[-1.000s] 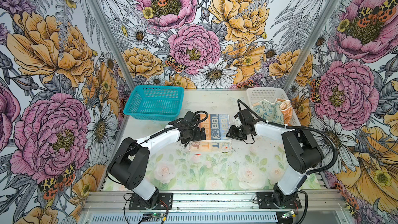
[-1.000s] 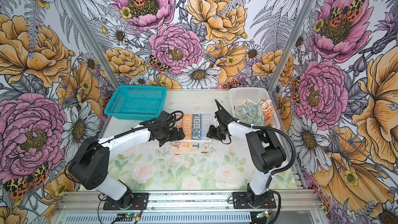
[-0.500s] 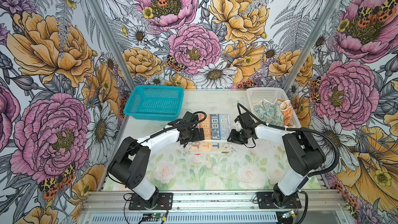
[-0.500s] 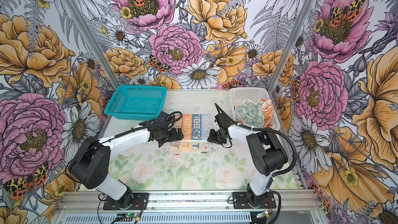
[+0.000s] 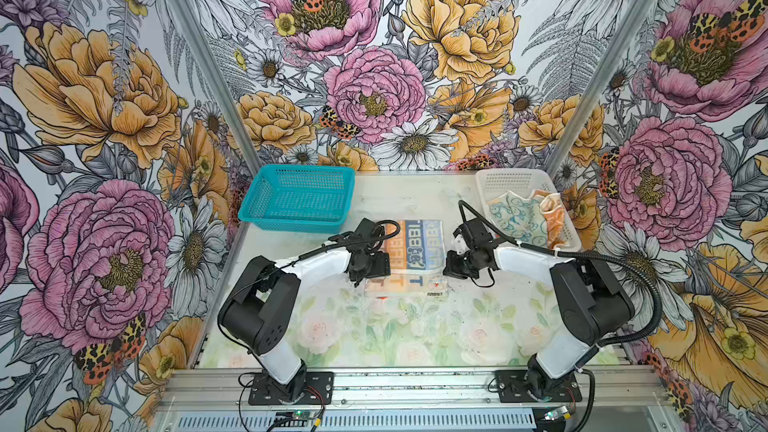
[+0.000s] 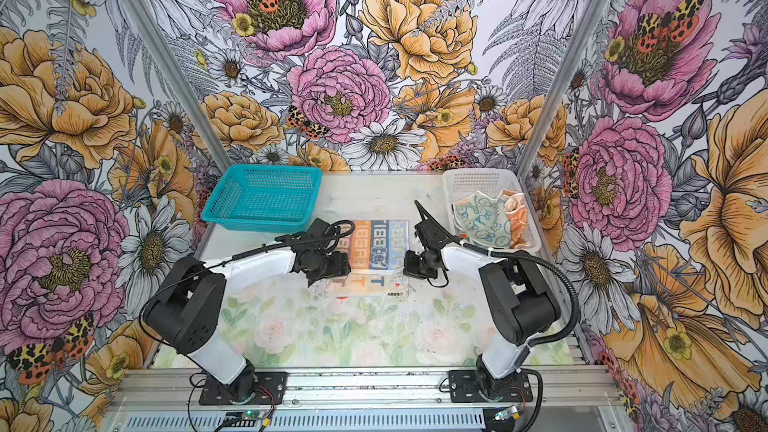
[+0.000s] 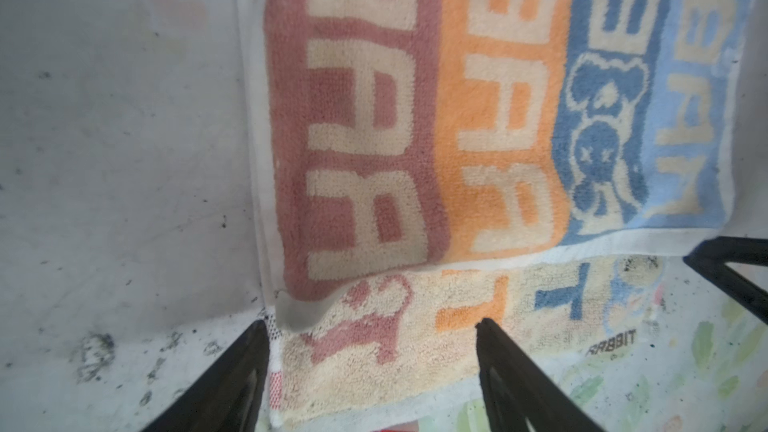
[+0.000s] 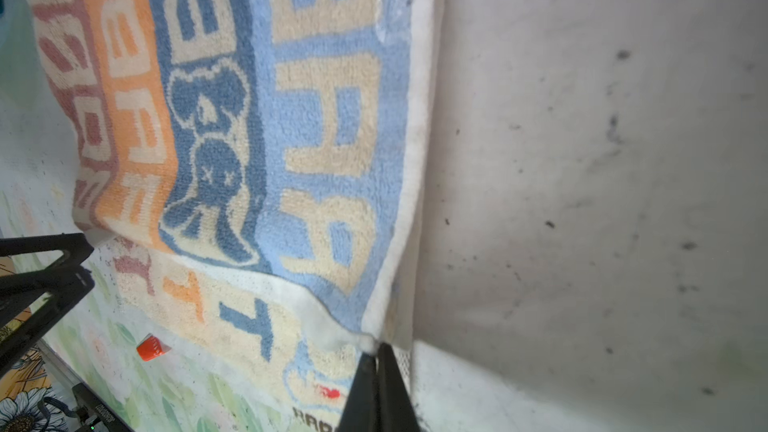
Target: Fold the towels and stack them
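Observation:
The striped towel point(image 5: 415, 251) point(image 6: 376, 251) lies mid-table with its far part folded over toward the front. A pale strip of its lower layer point(image 7: 415, 351) shows in front. My left gripper point(image 5: 372, 274) point(image 7: 370, 324) is open, its fingers straddling the towel's near left corner just below the flap's corner. My right gripper point(image 5: 451, 270) point(image 8: 376, 353) is shut, pinching the flap's near right corner point(image 8: 370, 336). A pale blue towel point(image 5: 513, 216) and an orange towel point(image 5: 550, 214) lie crumpled in the white basket point(image 5: 523, 178).
A teal mesh basket point(image 5: 303, 168) stands at the back left, just behind the left arm. The white basket sits at the back right, close behind the right wrist. A small red tag point(image 8: 151, 347) sticks out at the towel's front edge.
My right gripper has shut at the flap's right corner. The left jaws have narrowed a little. Both arms have barely shifted.

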